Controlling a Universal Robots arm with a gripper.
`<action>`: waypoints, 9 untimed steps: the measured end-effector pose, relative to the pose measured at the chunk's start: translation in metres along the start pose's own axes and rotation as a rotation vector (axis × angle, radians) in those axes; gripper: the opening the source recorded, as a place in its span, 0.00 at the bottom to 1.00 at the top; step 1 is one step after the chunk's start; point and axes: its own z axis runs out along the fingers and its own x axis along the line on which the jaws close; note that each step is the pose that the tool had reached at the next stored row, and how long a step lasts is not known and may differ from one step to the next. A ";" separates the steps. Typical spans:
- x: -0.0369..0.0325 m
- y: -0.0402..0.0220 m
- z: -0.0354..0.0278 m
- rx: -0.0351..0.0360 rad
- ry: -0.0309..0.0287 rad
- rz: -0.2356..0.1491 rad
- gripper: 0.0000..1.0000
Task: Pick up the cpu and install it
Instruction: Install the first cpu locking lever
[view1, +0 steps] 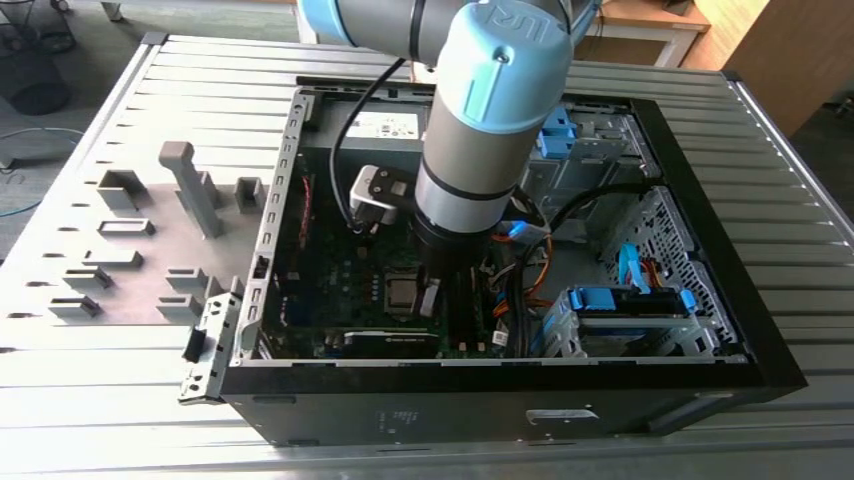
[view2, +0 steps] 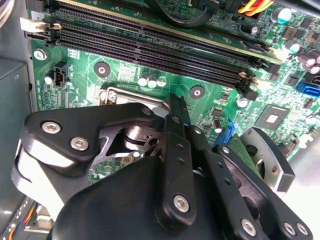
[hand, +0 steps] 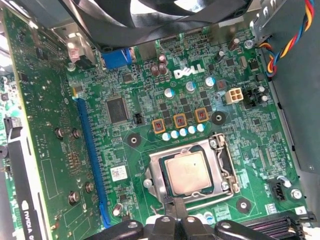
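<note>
Gripper (hand: 176, 220) just above cpu (hand: 187, 171), seated in socket frame (hand: 227, 167).

Cpu (hand: 187, 171) top was silvery-grey with a tan sheen, inside a silver metal socket frame (hand: 226, 165); motherboard (hand: 150, 125) was green with a blue slot (hand: 91, 160) and orange-ringed components (hand: 180, 120); arm (view1: 487, 100) was light blue and silver-grey; gripper (view2: 175, 165) links were black with silver screws; computer case (view1: 747, 300) was black; bench (view1: 80, 390) was ribbed grey.
</note>
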 end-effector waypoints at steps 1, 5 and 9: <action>0.0000 0.0000 0.0004 0.0001 0.0004 0.000 0.11; 0.0000 -0.0001 0.0017 0.0005 0.0021 0.001 0.11; 0.0002 -0.0005 0.0026 0.0009 0.0036 0.002 0.11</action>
